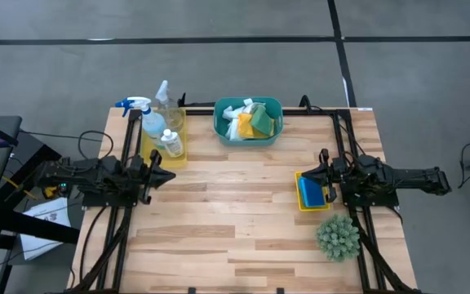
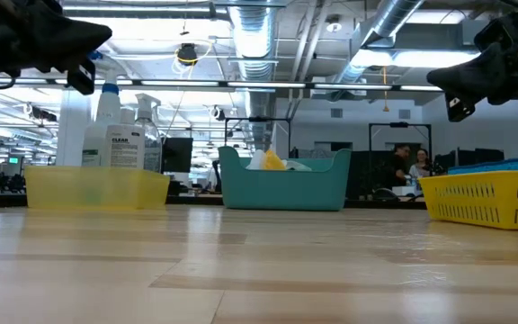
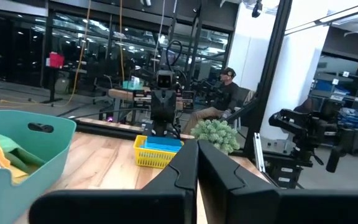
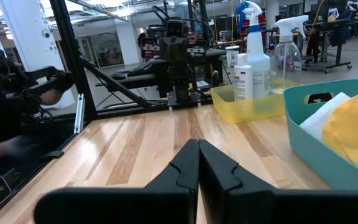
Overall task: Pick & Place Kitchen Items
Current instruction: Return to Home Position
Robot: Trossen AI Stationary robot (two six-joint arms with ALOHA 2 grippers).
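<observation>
Left gripper (image 3: 197,147) and right gripper (image 4: 197,145) both pinched shut, empty, flanking table (image 1: 235,237). Blue sponge (image 1: 308,192) flat in right yellow tray (image 1: 300,206), long axis seemingly front-to-back; spray bottle (image 1: 152,122) upright, nozzle leftward

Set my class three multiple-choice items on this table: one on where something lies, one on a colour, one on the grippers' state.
1. Where is the blue sponge?
A) among the bottles
B) in the yellow tray by the right arm
C) on the bare table

2. What colour is the basin holding the cloths?
A) red
B) teal
C) black

3. The left gripper and the right gripper are:
A) both shut, empty
B) both wide open
C) each shut on a bottle

Answers:
1 B: the high view shows the sponge inside that tray.
2 B: its wall is teal in the high view.
3 A: each wrist view shows the fingers meeting with nothing between them.
</observation>
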